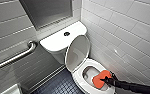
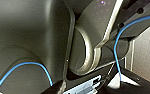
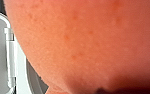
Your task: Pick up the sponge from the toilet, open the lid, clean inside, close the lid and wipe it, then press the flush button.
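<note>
Item: sponge (image 1: 99,77), clamped in the jaws of the right gripper (image 1: 105,80), seemingly inside the toilet (image 1: 56,41) bowl. The lid (image 1: 77,51) is raised. Pickup and opening judged done; cleaning in hand; closing, wiping, flushing left.

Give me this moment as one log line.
lid: raised | right gripper: shut on sponge | sponge: at toilet bowl opening

Right arm (image 1: 136,87) stretches in low — its end effector (image 1: 106,80) clamped on the sponge (image 1: 101,78).

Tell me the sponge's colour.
Bright orange-red. The sponge shows best in the right wrist view.
</note>
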Motion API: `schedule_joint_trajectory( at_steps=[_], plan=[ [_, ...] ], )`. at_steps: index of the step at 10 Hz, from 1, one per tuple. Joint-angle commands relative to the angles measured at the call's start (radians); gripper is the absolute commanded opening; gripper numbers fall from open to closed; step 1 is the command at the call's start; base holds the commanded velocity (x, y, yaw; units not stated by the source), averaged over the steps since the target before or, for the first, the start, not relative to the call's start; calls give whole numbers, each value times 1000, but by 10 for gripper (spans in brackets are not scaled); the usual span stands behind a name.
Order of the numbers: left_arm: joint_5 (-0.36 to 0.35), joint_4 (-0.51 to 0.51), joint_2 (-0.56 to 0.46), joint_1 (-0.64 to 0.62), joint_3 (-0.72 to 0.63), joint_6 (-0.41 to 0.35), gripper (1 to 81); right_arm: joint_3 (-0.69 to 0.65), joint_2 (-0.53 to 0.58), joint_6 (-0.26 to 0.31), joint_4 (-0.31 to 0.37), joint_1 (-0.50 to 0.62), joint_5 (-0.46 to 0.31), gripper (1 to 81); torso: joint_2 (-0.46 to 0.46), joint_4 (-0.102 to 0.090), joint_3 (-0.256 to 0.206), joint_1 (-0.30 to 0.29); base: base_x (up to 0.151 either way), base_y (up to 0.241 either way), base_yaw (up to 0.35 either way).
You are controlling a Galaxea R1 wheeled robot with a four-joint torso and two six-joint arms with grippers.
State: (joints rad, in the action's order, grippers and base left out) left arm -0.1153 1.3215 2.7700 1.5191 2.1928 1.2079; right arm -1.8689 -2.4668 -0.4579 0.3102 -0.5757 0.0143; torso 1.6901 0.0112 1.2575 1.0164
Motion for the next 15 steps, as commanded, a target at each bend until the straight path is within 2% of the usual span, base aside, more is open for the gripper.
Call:
schedule_joint_trajectory(
  at_steps=[1, 5, 8, 12, 15],
  plan=[
    [22, 16, -4, 43, -11, -2, 811, 122, 136, -13, 26, 0, 35, 10, 0, 0, 0, 0, 0, 0, 0],
    [22, 18, 4, 45, -11, -4, 811, 254, 246, -12, 24, -154, 151, 10, 0, 0, 0, 0, 0, 0, 0],
    [20, 18, 5, 45, -16, -5, 811, 286, 225, -4, 20, -278, 220, 10, 0, 0, 0, 0, 0, 0, 0],
    [22, 18, 7, 45, -15, -5, 811, 363, 219, 1, 17, -344, 234, 10, 0, 0, 0, 0, 0, 0, 0],
    [20, 44, 10, 45, -16, -2, 811, 468, 263, 15, 12, -362, 234, 10, 0, 0, 0, 0, 0, 0, 0]
  ],
)
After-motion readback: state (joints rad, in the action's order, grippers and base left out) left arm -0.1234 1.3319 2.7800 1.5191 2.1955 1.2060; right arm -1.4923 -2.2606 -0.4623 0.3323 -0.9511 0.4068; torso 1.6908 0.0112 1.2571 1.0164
